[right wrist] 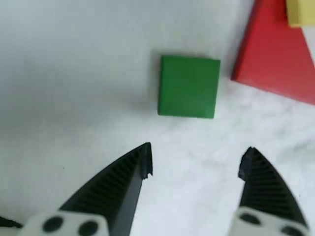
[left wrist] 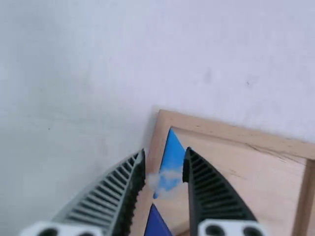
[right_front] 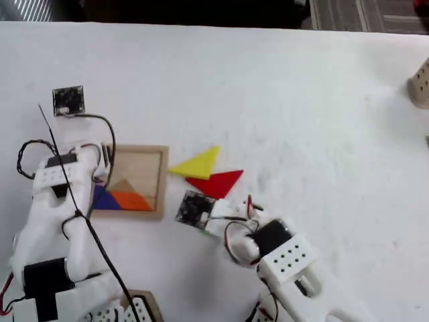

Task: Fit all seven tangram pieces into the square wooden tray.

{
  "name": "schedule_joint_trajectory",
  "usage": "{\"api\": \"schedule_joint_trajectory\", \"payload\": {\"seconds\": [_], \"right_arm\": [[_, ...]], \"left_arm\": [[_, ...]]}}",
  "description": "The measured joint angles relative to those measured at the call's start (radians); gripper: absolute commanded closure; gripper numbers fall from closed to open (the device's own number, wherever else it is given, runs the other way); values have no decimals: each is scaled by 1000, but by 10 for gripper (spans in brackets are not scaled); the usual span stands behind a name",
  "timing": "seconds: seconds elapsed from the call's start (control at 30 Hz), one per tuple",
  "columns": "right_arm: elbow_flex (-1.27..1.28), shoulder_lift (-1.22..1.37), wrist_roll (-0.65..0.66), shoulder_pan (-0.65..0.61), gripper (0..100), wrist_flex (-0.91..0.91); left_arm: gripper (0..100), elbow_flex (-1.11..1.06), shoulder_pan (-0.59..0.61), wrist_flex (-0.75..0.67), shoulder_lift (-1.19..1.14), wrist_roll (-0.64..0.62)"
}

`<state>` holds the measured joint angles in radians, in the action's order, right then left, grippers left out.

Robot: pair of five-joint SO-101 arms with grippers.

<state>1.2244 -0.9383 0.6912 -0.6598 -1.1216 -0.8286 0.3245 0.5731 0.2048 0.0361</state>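
Left arm [right_front: 57, 201] covers the tray's [right_front: 163, 181] left edge in the high view, hiding what is under it. From the left wrist, the left tool [left wrist: 165, 155] has a narrow gap and straddles the tray [left wrist: 236, 132] wall at a corner, over a light blue piece [left wrist: 172, 150] lying inside against that wall. Can't tell if it touches. A dark blue piece [left wrist: 157, 221] is cut off just beside the light blue one.

High view shows the dark blue piece [right_front: 104, 198] and an orange piece [right_front: 132, 200] touching along the tray's near side - most of the rest of the tray floor is bare wood.

Yellow triangle [right_front: 198, 163] and red triangle [right_front: 218, 182] overlap just right of the tray. The right arm [right_front: 285, 255] sits near them, its wrist covering the desk [right_front: 301, 100] beneath.

Right wrist view: the right tool [right wrist: 198, 150] is spread wide and holds nothing. A green square [right wrist: 188, 86] lies flat on the desk beyond its tips - the red triangle [right wrist: 275, 59] and yellow triangle [right wrist: 300, 12] are both cut off.

Desk beyond and right of the tray is wide open.
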Motion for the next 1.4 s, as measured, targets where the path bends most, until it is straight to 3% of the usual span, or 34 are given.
{"api": "schedule_joint_trajectory", "payload": {"seconds": [0.2,0.53,1.2,1.4], "right_arm": [[8,23,-25,-104,709,143],[5,227,-49,-126,709,302],[-192,566,-72,-129,711,279],[-232,618,-184,-130,711,250]], "left_arm": [[850,0,0,0,0,0],[850,0,0,0,-8,0],[850,0,5,0,-8,0],[850,0,5,0,-8,3]]}}
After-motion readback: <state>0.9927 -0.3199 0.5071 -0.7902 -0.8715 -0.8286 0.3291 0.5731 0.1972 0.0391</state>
